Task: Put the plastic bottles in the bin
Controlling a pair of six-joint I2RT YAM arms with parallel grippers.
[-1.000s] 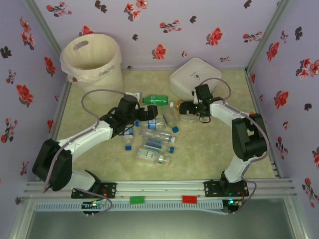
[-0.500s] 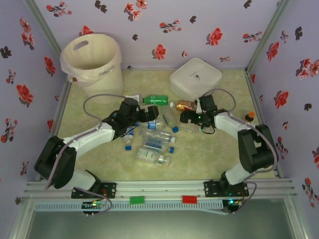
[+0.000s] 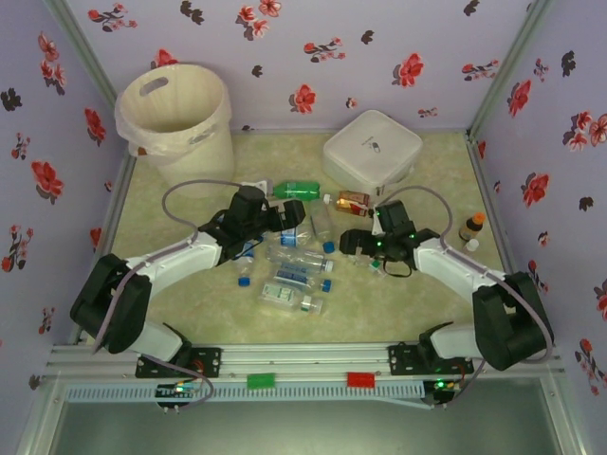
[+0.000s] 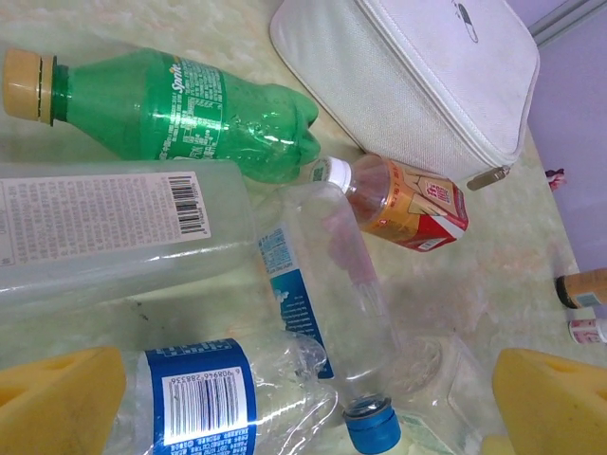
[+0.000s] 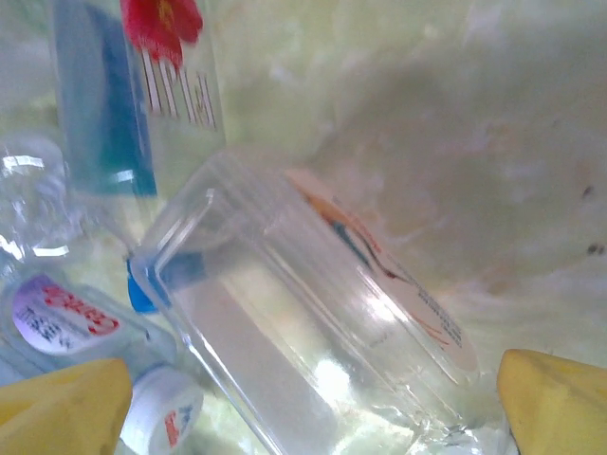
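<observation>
From above, the plastic bottles (image 3: 294,270) — mostly clear and blue-capped, one green — lie heaped mid-table, with the bin (image 3: 175,118) well apart at 10 o'clock. The right gripper (image 3: 351,243) has moved from the white box (image 3: 373,147) to the heap's 3 o'clock edge; the left gripper (image 3: 287,216) sits at 12 o'clock.

Left wrist: spread pads (image 4: 57,398) flank a blue-labelled clear bottle (image 4: 218,403), with the green Sprite bottle (image 4: 180,114) at 11 o'clock.

Right wrist: spread pads (image 5: 62,403) bracket a clear flat-sided bottle (image 5: 303,332).
</observation>
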